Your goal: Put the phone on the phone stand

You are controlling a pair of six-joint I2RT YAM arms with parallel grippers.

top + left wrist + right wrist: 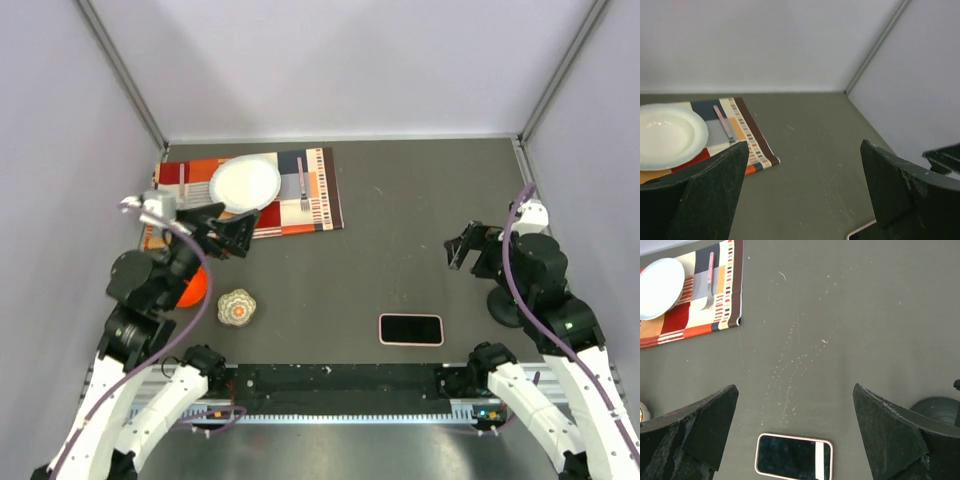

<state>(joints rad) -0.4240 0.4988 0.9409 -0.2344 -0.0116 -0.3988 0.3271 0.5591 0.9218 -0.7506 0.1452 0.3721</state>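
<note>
The phone lies flat and screen-up on the dark tabletop, close to the near edge and right of centre, touched by neither arm. The phone stand sits to its right, apart from it. In the overhead view the stand's black disc base is half hidden under the right arm.

We judge the phone stiff, thin and fairly light, its glass face slick and breakable. Lying flat, it offers only its pale pink case edges. We would take it across the short width, on the two long sides, near the middle.

The right end effector hangs spread and empty above the tabletop, its arm folded at the elbow. Its wrist camera looks down, with the phone low between its fingers. The left end effector is likewise spread and empty. It is raised beside the striped placemat and white plate, well away from the phone.
</note>
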